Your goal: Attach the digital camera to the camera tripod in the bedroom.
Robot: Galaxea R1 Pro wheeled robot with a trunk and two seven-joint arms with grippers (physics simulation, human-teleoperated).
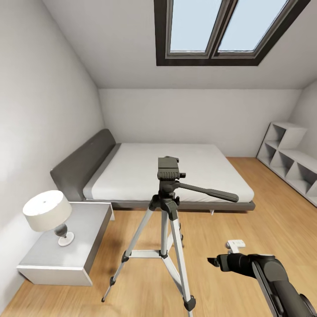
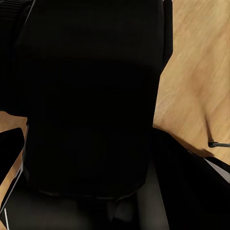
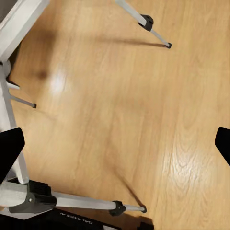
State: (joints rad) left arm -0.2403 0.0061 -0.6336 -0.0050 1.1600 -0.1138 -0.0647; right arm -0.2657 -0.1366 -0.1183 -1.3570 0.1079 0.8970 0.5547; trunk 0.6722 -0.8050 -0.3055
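The camera tripod [image 1: 166, 229] stands before the bed [image 1: 167, 176]. Your right gripper [image 3: 115, 143], spread empty, hovers beside its legs. Your left gripper's state is unclear. Approach the tripod's head slowly, level.

Soft, even daylight came from the skylight [image 1: 224, 31], leaving the room bright. The tripod [image 1: 167, 211] cast faint blurred shadows on the floor [image 3: 143, 120], where a pale glare spot showed. Walls bowed at the edges. The left wrist picture was mostly black.
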